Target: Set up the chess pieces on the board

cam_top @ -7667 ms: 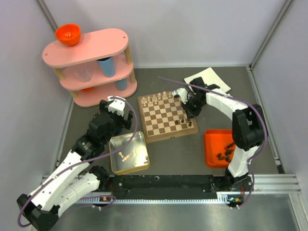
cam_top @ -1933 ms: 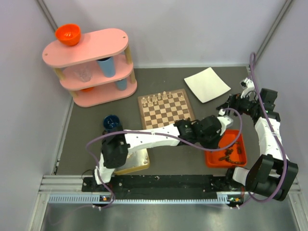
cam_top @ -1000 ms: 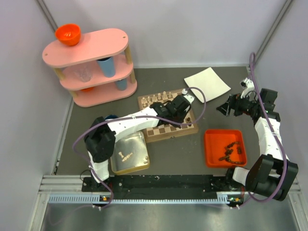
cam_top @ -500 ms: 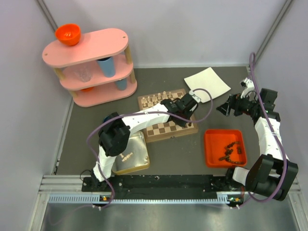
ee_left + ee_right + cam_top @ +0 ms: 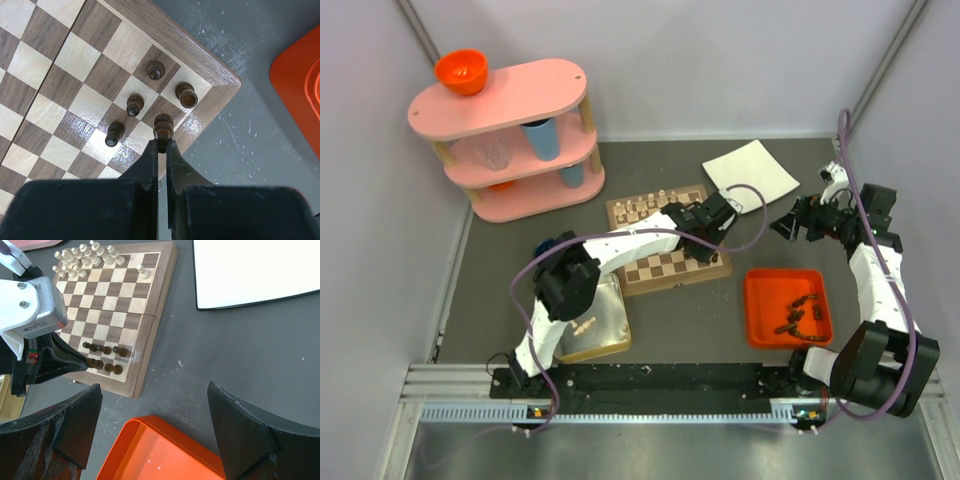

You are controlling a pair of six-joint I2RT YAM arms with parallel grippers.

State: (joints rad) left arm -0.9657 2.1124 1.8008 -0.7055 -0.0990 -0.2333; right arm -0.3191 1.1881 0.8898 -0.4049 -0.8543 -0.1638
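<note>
The board (image 5: pixel 660 266) lies mid-table. Cream chess pieces (image 5: pixel 642 206) line its far left edge, also in the right wrist view (image 5: pixel 82 262). A few dark pieces (image 5: pixel 104 350) stand at its near right corner. My left gripper (image 5: pixel 161 145) is shut on a dark chess piece (image 5: pixel 163 125), held over the corner squares beside several standing dark ones (image 5: pixel 185 95); whether its base touches the board is hidden. From above, the left gripper (image 5: pixel 705 252) hovers over that corner. My right gripper (image 5: pixel 790 226) hangs open and empty right of the board.
An orange tray (image 5: pixel 760 300) with more dark pieces (image 5: pixel 798 315) sits right of the board. A silver tin (image 5: pixel 605 300) lies at the near left. A white sheet (image 5: pixel 750 175) is at the back right, a pink shelf (image 5: pixel 510 130) at the back left.
The left arm has swung from left of the board toward its near right corner, carrying a dark piece. The right arm has risen, moved aside and opened.
</note>
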